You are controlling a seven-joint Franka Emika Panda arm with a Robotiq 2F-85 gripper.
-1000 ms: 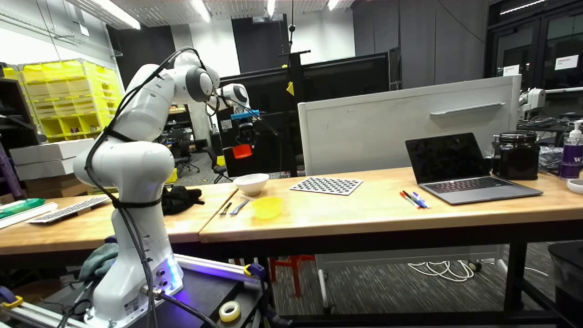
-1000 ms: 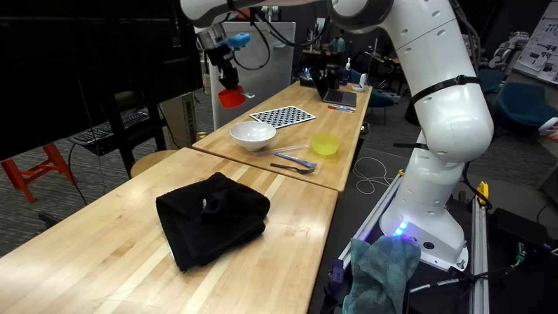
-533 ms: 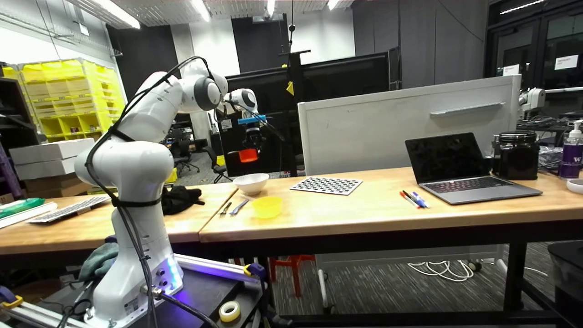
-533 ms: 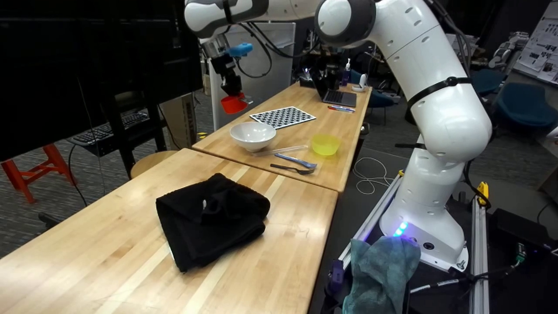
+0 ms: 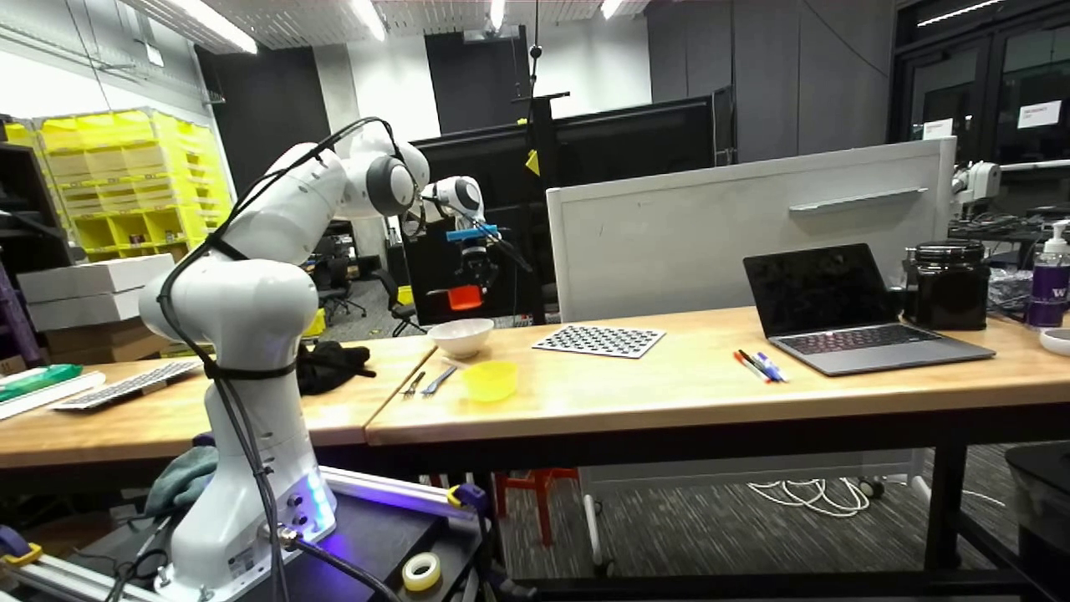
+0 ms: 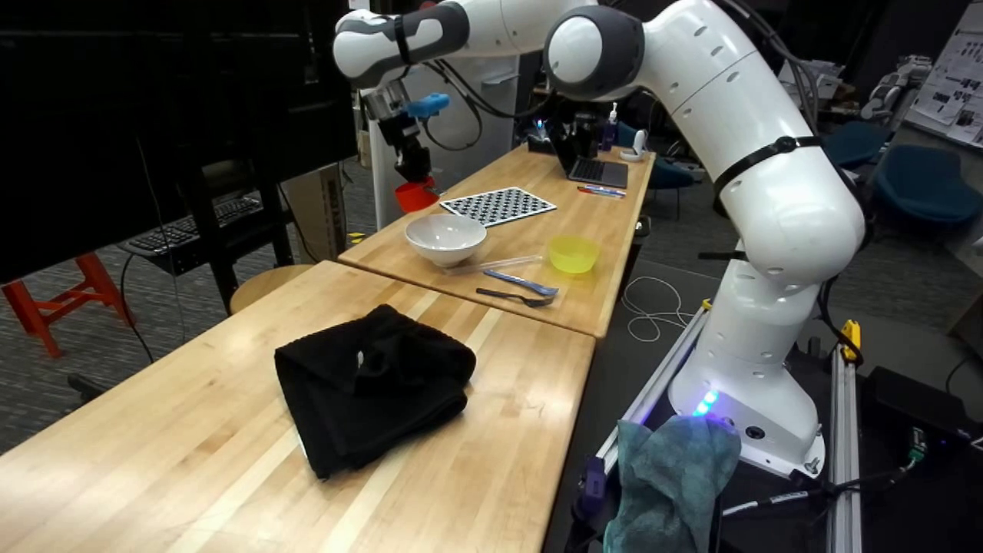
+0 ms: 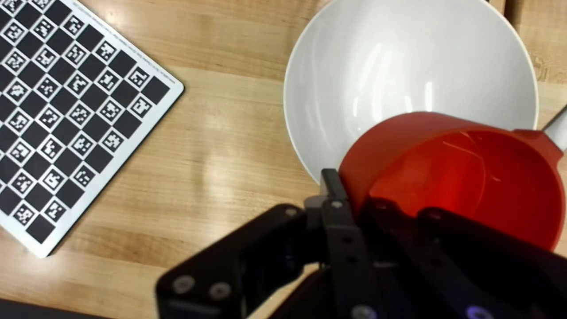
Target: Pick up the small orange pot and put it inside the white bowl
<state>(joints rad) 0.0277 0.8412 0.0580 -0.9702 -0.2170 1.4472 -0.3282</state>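
Observation:
The small orange pot (image 7: 425, 177) hangs tilted in the air, its mouth turned toward the wrist camera. My gripper (image 7: 356, 199) is shut on the pot's wall, one finger outside and the other inside the pot. A handle (image 7: 556, 133) sticks out at the right edge of the wrist view. Beneath it the white bowl (image 7: 398, 57) stands on the table, its lower right part covered by the pot in that view. In both exterior views the pot (image 5: 466, 298) (image 6: 415, 198) is above the level of the bowl (image 5: 461, 337) (image 6: 445, 240), and on its far side in an exterior view.
A checkered mat (image 6: 499, 206) lies close beside the bowl. On its other side are a clear stick (image 6: 495, 265), a blue fork (image 6: 522, 283), a black fork (image 6: 516, 298) and a yellow bowl (image 6: 574, 254). A black cloth (image 6: 372, 388) lies on the adjoining table.
My arm has come down steadily with the orange pot still in the grip, bringing it lower and slightly to the right in both exterior views. The white bowl has stayed in place.

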